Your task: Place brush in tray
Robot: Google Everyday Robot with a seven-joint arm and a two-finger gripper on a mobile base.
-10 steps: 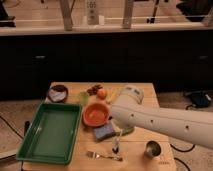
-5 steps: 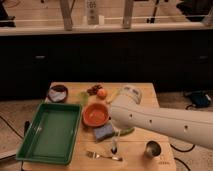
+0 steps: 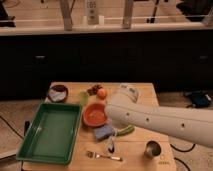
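The gripper (image 3: 113,138) is seen low under the white arm, just right of the blue sponge (image 3: 103,132) and above the silver metal fork (image 3: 104,155); whether it is wide or closed cannot be told. The slim white-handled brush (image 3: 110,147) is found directly below it, seen against the wooden table (image 3: 135,159), outside the large green plastic tray (image 3: 30,134). Compared with half a second ago, almost nothing is changed.

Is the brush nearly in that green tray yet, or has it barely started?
Barely started. The tray holds nothing. The brush is seen against the table near the fork, with the gripper right at it. Carrying it left and dropping it in remain.
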